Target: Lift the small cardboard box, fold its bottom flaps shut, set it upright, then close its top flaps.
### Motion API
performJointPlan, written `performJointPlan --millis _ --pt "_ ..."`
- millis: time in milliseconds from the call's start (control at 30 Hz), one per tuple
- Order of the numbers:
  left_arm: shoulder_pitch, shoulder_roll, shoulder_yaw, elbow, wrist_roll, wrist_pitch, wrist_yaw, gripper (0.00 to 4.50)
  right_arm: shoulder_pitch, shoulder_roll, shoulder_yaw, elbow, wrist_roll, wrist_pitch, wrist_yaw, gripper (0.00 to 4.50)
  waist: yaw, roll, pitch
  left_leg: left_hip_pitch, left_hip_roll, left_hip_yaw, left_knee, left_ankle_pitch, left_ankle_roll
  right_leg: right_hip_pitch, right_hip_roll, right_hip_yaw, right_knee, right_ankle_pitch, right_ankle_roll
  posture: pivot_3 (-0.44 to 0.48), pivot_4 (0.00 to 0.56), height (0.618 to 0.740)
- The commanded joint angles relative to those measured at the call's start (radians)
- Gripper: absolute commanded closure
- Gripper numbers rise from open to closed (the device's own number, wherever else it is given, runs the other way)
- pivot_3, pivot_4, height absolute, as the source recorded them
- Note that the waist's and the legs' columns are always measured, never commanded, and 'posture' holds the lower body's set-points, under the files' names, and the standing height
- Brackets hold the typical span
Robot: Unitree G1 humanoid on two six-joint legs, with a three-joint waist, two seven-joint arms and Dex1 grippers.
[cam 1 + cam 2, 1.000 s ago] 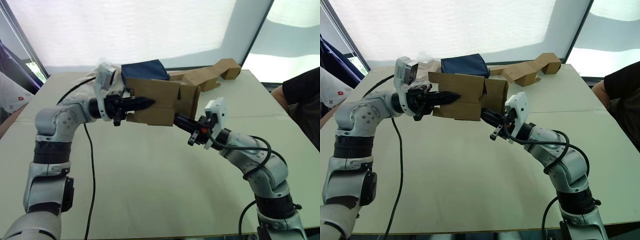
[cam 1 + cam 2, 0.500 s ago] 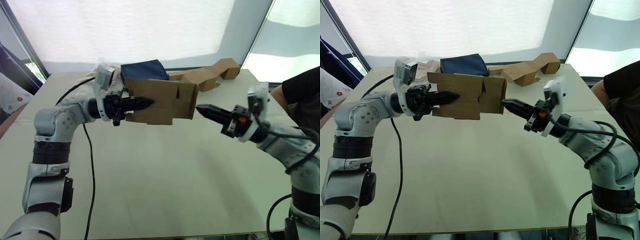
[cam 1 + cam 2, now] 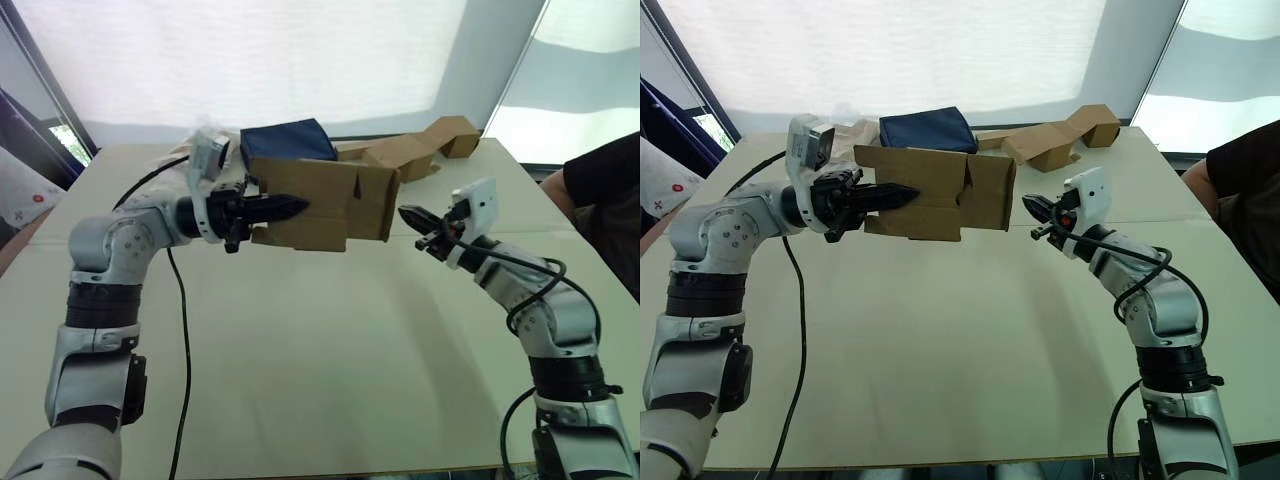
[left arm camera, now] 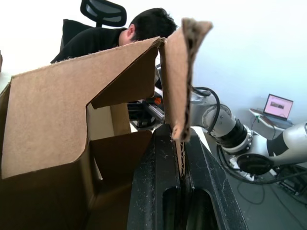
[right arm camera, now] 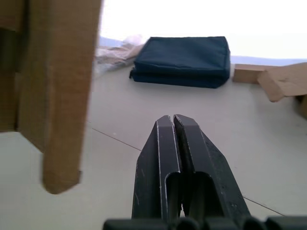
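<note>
Beige table (image 3: 330,360), unprinted small cardboard box (image 3: 320,205)

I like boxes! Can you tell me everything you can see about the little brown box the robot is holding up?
The small cardboard box is plain brown corrugated cardboard with no printing. It hangs in the air above the table, lying on its side. The left gripper is shut on one of its panels, and the card edge sits pinched between the black fingers. Its flaps stand open, with one flap facing the right gripper, which is shut and close by, not touching it.
</note>
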Motion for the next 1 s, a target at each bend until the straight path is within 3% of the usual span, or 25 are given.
performJointPlan --millis 33,300,533,633,767,1000 --pt "-0.018 0.016 0.013 -0.013 -0.005 -0.007 -0.003 4.5 -0.005 0.028 -0.041 -0.138 0.14 0.048 0.042 4.45 0.0 0.0 0.0 0.0 0.0 0.0 0.0 0.0 0.0 0.0 0.0 0.0 0.0 0.0 0.0 0.0 0.15 0.74" --pt "-0.025 0.022 0.014 0.007 -0.002 -0.008 -0.006 4.5 0.06 0.062 -0.124 -0.268 0.423 0.183 0.012 4.45 0.003 0.0 0.0 0.0 0.0 0.0 0.0 0.0 0.0 0.0 -0.001 0.0 0.0 0.0 0.0 0.0 0.15 0.74" --pt "-0.031 0.013 0.006 0.015 -0.002 -0.011 -0.006 4.5 0.091 0.119 -0.1 -0.282 0.495 0.195 -0.026 4.45 -0.002 0.0 0.0 0.0 0.0 0.0 0.0 0.0 0.0 0.0 0.0 0.0 0.0 0.0 0.0 0.0 0.15 0.74" --pt "-0.032 0.01 0.007 0.016 -0.001 -0.013 -0.005 4.5 0.096 0.142 -0.091 -0.265 0.504 0.192 -0.039 3.66 0.0 0.0 0.0 0.0 0.0 -0.001 0.0 0.0 0.0 0.0 0.0 0.0 0.0 0.0 0.0 0.0 0.15 0.74" --pt "-0.031 0.011 0.015 0.014 -0.005 -0.011 0.0 4.5 0.116 0.176 -0.119 -0.263 0.608 0.208 -0.053 2.08 0.0 0.0 0.0 0.0 0.0 -0.001 0.0 0.0 0.0 0.0 0.0 0.0 0.0 0.0 0.0 0.0 0.15 0.74" --pt "-0.025 0.023 0.023 0.011 -0.006 -0.007 0.001 4.5 0.131 0.065 -0.239 -0.283 0.83 0.23 -0.082 2.08 0.002 0.0 0.0 0.0 0.0 -0.001 0.0 0.0 0.0 0.001 -0.001 0.0 -0.001 0.0 0.0 0.0 0.15 0.74"
